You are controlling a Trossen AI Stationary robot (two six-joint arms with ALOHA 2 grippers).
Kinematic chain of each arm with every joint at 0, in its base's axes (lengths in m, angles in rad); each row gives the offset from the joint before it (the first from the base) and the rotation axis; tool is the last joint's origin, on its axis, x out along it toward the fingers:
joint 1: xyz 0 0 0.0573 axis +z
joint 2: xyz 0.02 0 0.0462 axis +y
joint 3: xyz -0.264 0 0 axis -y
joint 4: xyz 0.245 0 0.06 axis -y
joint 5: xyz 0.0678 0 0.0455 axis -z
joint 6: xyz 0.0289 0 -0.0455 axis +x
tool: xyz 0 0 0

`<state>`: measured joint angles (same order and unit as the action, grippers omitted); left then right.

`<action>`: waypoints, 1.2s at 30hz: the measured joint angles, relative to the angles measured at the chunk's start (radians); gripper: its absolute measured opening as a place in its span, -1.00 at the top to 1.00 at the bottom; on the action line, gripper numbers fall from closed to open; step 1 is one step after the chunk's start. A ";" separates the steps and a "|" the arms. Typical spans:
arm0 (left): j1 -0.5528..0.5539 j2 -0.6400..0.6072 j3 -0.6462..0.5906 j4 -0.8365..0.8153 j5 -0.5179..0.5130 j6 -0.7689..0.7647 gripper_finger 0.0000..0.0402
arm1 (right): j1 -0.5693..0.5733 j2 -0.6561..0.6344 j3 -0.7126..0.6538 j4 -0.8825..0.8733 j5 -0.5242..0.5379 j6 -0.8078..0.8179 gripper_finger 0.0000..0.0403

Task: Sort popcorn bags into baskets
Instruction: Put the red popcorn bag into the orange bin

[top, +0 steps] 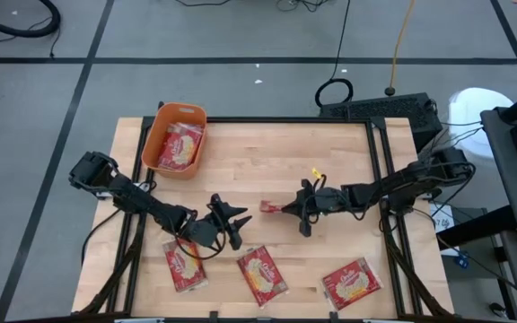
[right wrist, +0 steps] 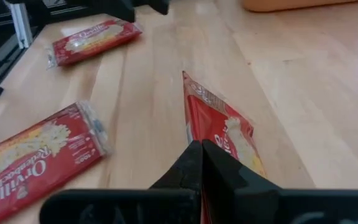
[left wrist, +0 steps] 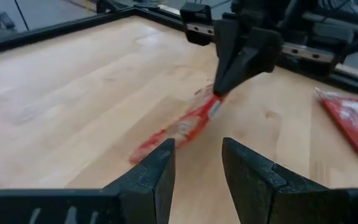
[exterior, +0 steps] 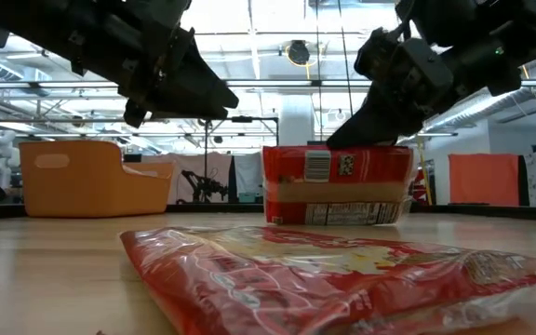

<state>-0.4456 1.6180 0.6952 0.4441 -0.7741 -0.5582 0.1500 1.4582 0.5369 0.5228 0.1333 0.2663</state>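
Note:
My right gripper point(top: 285, 208) is shut on a red popcorn bag point(top: 268, 206) that stands on edge at the table's middle; the low view shows its barcode side point(exterior: 338, 186). My left gripper point(top: 237, 224) is open and hovers just left of that bag, its fingers point(left wrist: 197, 168) pointing at it. Three more red bags lie flat by the near edge: one left point(top: 185, 265), one in the middle point(top: 261, 274), one right point(top: 351, 283). The orange basket point(top: 162, 126) sits at the far left corner with bags point(top: 179, 145) inside. My right gripper pinches the bag between its two fingers at the upper edge of the end nearest the arm point(right wrist: 194, 134), coming slanting down from the table's right. The bag runs away from the fingers, standing upright on its long edge. Its lower edge point(exterior: 338, 221) touches the table.
A black frame rail point(top: 285, 120) borders the wooden table. The nearest flat bag point(exterior: 342, 270) fills the low view's foreground. Bare wood point(top: 276, 157) lies between the basket and the grippers. Cables and a black computer case lie beyond the far edge.

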 joint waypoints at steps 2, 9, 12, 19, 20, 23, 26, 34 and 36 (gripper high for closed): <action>-0.002 0.017 0.000 0.018 0.007 0.049 0.32 | 0.012 0.000 0.000 0.002 0.017 0.012 1.00; -0.007 0.177 0.043 0.211 -0.008 0.260 -0.02 | 0.023 0.000 0.001 0.030 0.024 0.014 1.00; 0.003 0.273 0.126 0.222 -0.044 0.401 -0.24 | 0.023 0.000 0.002 0.034 0.023 0.014 1.00; 0.071 0.419 0.305 0.219 -0.090 0.649 -0.41 | 0.022 -0.001 0.002 0.018 0.020 0.014 1.00; 0.082 0.426 0.318 0.217 -0.078 0.674 -0.38 | 0.022 -0.001 0.002 0.019 0.019 0.014 1.00; 0.119 0.435 0.352 0.164 0.010 0.704 -0.26 | 0.022 -0.001 0.002 0.020 0.013 0.017 1.00; 0.152 0.433 0.362 0.063 0.104 0.675 -0.12 | 0.022 -0.001 0.002 0.029 -0.008 0.018 1.00; 0.165 0.432 0.365 -0.062 0.209 0.529 0.30 | 0.022 -0.002 0.003 -0.100 0.002 0.021 1.00; 0.148 0.432 0.365 -0.083 0.209 0.499 0.36 | 0.022 -0.002 0.002 -0.189 0.023 0.012 0.97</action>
<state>-0.2973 2.0502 1.0606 0.3613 -0.5647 -0.0587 0.1722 1.4563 0.5392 0.3341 0.1566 0.2781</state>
